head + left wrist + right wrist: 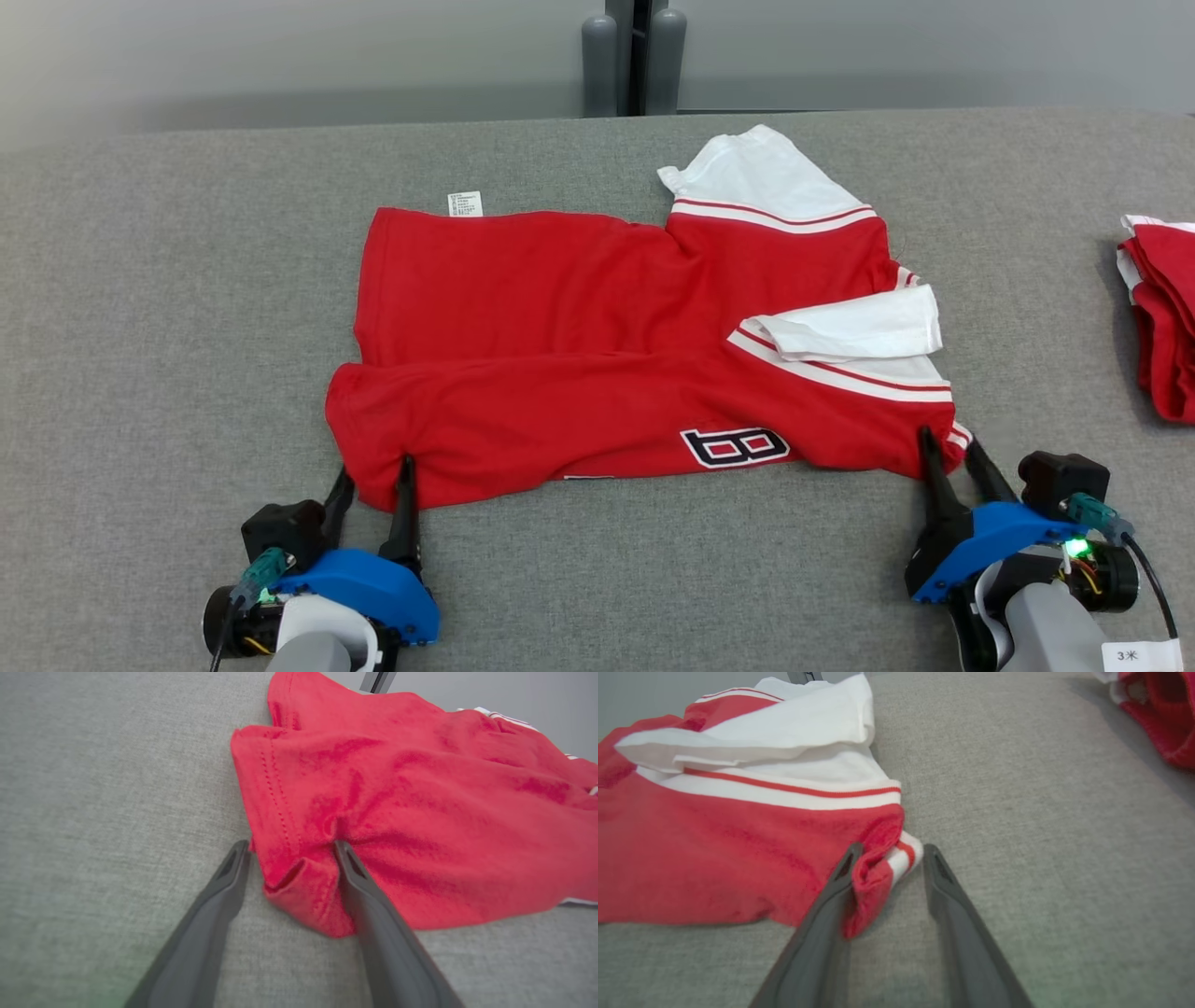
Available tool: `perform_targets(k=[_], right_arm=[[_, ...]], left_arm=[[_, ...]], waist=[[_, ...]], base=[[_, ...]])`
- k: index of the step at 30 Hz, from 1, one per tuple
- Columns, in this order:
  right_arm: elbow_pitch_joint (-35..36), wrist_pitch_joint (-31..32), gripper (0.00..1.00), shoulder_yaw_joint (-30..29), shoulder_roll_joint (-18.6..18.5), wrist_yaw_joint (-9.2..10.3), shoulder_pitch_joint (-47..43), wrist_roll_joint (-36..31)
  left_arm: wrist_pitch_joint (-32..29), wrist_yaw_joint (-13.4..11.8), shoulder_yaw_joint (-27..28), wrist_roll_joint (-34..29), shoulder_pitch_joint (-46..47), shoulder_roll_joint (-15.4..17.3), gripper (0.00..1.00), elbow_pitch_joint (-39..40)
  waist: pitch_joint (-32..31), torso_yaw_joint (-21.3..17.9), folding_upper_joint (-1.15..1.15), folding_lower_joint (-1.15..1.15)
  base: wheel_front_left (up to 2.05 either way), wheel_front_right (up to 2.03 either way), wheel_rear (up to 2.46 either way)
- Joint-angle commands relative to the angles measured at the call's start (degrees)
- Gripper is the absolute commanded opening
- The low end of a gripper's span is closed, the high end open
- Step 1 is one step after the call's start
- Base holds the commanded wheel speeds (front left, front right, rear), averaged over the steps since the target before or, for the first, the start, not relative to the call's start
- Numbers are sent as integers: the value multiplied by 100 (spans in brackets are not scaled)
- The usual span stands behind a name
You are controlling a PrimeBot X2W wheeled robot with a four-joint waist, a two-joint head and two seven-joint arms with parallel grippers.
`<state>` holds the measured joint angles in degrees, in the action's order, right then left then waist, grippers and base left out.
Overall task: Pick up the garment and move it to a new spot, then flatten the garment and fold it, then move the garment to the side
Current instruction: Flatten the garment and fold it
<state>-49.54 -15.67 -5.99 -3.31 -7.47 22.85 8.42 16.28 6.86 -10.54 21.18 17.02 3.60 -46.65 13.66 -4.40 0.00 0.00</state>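
The left gripper [376,467] is released, its fingers spread astride the near left corner of the shirt [579,373]. The right gripper [948,439], also unclenched, straddles the near right corner. The red, white-sleeved shirt lies half folded in the middle of the table. Another red garment [1162,317] sits at the right edge.

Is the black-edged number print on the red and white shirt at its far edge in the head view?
No, the number print lies along the near edge of the shirt, on the robot's side.
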Motion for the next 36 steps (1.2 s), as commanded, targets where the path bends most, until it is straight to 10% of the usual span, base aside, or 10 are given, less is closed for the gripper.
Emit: perform_targets(k=[1, 18, 20, 21, 22, 36], right_arm=[[-114, 97, 0, 50, 69, -3, -138, 57], [1105, 54, 0, -655, -93, 2, -1492, 100], [1078, 54, 41, -660, -108, 2, -1648, 130], [1056, 54, 100, -650, -109, 2, -1701, 136], [1041, 53, 100, -628, -102, 2, -1728, 138], [1727, 55, 100, -525, -34, -2, -938, -132]], left_arm=[[-204, 73, -207, 83, -404, -136, 0, -349], [-113, 56, 486, -90, -1319, -55, 0, 837], [-113, 48, 438, -9, -1476, -54, 0, 776], [-113, 48, 410, 17, -1522, -52, 41, 776], [-113, 48, 397, 84, -1554, -52, 100, 795], [-114, -57, 779, -410, -445, -2, 100, 1763]], waist=[[-31, 4, 0, 0], [-982, 235, 0, 0], [-1010, 247, 0, 0], [-1009, 250, 0, 0], [-995, 245, 0, 0], [-330, 159, 0, 0]], base=[[0, 0, 0], [0, 0, 0], [0, 0, 0], [0, 0, 0], [0, 0, 0], [0, 0, 0]])
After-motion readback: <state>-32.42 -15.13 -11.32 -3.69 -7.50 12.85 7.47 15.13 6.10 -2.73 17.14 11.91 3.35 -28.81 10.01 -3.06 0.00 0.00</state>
